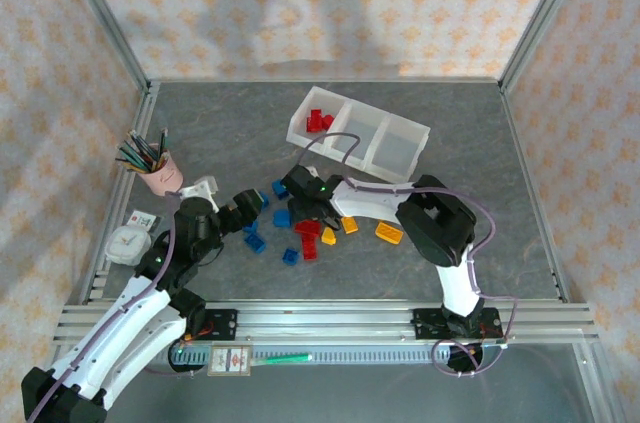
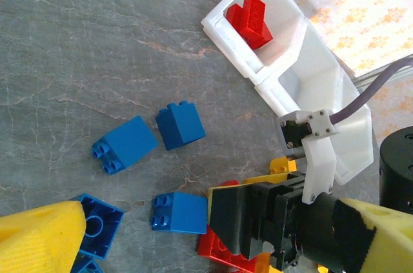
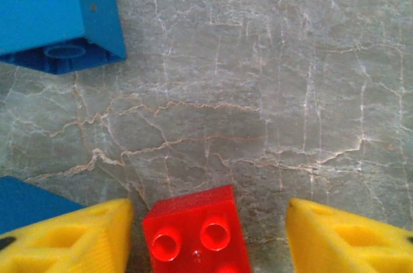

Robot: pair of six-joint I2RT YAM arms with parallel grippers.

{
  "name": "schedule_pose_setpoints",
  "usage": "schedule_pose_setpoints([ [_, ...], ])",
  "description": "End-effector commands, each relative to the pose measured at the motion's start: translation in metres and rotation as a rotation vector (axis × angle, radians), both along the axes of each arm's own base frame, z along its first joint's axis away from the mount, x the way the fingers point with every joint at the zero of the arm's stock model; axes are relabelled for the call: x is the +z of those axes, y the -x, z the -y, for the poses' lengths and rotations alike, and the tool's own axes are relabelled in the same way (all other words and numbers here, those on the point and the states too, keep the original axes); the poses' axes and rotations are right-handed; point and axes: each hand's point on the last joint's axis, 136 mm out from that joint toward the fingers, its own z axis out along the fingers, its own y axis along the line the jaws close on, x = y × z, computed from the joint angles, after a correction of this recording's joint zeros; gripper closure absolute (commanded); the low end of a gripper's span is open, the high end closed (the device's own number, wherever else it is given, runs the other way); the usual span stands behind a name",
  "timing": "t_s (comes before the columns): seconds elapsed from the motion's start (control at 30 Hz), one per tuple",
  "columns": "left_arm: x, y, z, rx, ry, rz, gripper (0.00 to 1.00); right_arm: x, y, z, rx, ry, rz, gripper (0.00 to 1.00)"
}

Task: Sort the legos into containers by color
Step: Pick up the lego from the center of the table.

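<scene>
Grey marbled table point(image 1: 220, 133) with papered walls around it. Open tabletop runs along the right edge and the far-left corner. The legos point(image 1: 300, 238) cluster mid-table toward the near edge. The tray point(image 1: 411, 125) sits angled near the far edge, with red bricks point(image 1: 318, 122) in its left end compartment. The right gripper point(image 3: 208, 216) straddles a red brick point(image 3: 197, 237), fingers apart with a gap on one side. The left gripper point(image 1: 250, 208) hovers over blue bricks point(image 2: 126, 144), its fingers spread wide too.

Fixed camera, above and behind the arm bases point(image 1: 455, 323), takes in the whole grey table point(image 1: 220, 133). Left wrist camera looks obliquely, close in, at scattered bricks point(image 2: 124, 144) and white tray point(image 2: 284, 66), both shared with the overhead. Right wrist camera peers straight down, closest of all.
</scene>
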Motion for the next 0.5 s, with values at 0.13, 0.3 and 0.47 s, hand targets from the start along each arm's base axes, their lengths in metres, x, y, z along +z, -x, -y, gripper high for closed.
schedule_pose_setpoints([
  [0.13,0.003,-0.004,-0.005,0.030,0.001,0.013,0.01,-0.006,-0.007,0.007,-0.026,0.072,0.032,0.50],
  [0.3,0.004,-0.005,-0.005,0.030,0.003,0.017,0.01,-0.013,-0.006,0.016,-0.041,0.100,0.025,0.55],
  [0.47,0.004,-0.006,-0.001,0.019,0.017,0.019,0.01,-0.015,-0.005,0.013,-0.041,0.072,0.006,0.64],
])
